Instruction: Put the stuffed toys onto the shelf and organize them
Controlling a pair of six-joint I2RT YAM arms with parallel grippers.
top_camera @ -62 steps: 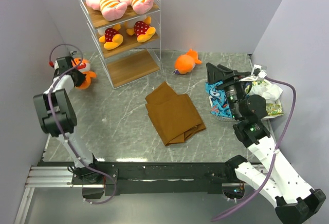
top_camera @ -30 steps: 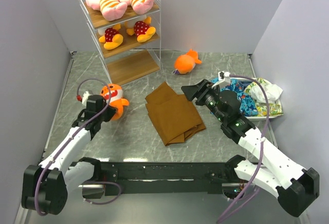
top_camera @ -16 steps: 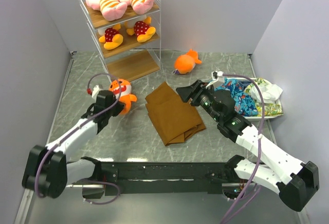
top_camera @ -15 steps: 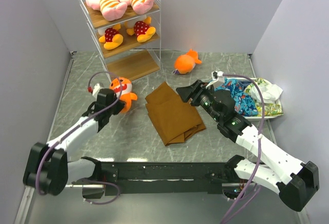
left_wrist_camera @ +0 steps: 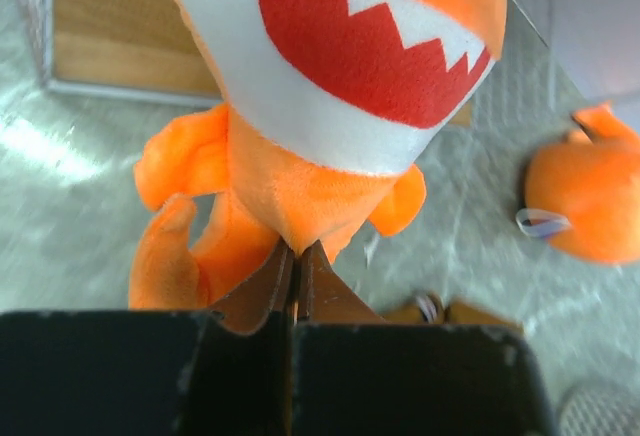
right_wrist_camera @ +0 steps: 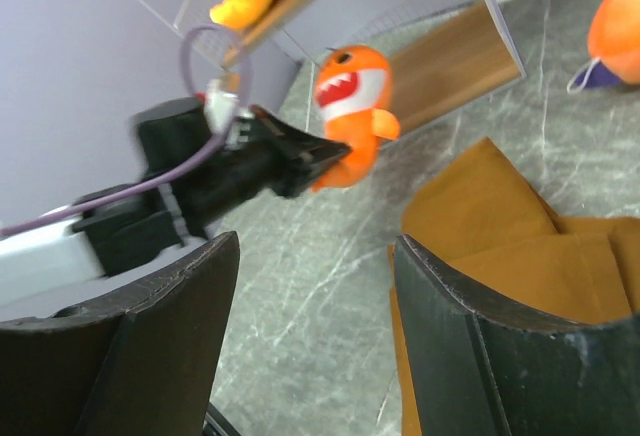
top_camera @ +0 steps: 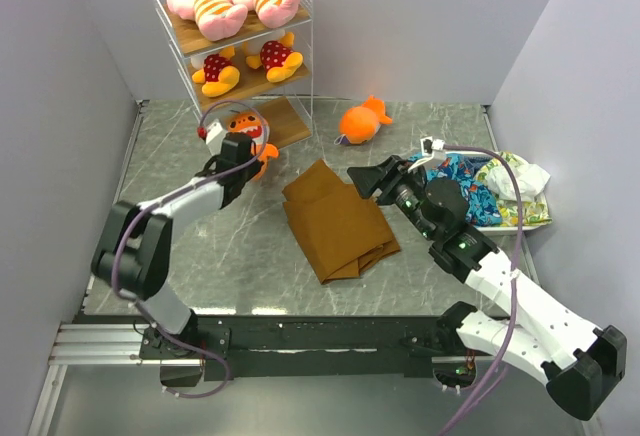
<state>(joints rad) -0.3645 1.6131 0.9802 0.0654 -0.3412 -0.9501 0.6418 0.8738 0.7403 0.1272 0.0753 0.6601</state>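
Your left gripper (top_camera: 245,158) is clamped on the lower body of an orange shark (top_camera: 246,136). It holds the toy off the table (top_camera: 200,246) at the front left corner of the shelf (top_camera: 255,85), just before the bare bottom board (top_camera: 285,118). In the left wrist view, the two fingers (left_wrist_camera: 255,301) meet in a tight pinch beneath the toothy red grin, with plush bunched between them and the shark's mouth toward the camera.

On the shelf above, the top board carries two pink toys (top_camera: 215,6) side by side. The middle board holds two yellow toys (top_camera: 218,74) in red polka dots.

A second orange shark (top_camera: 362,121) lies on the table to the right of the shelf, near the back wall and well apart from either claw. A folded brown cloth (top_camera: 338,221) sprawls mid-table between the arms, and a patterned fabric pile (top_camera: 480,191) sits at the right edge.

Your right gripper (top_camera: 365,180) hangs by the cloth's far right corner. Its fingers (right_wrist_camera: 170,346) are spread wide with nothing between them, and its camera looks across at the held shark.
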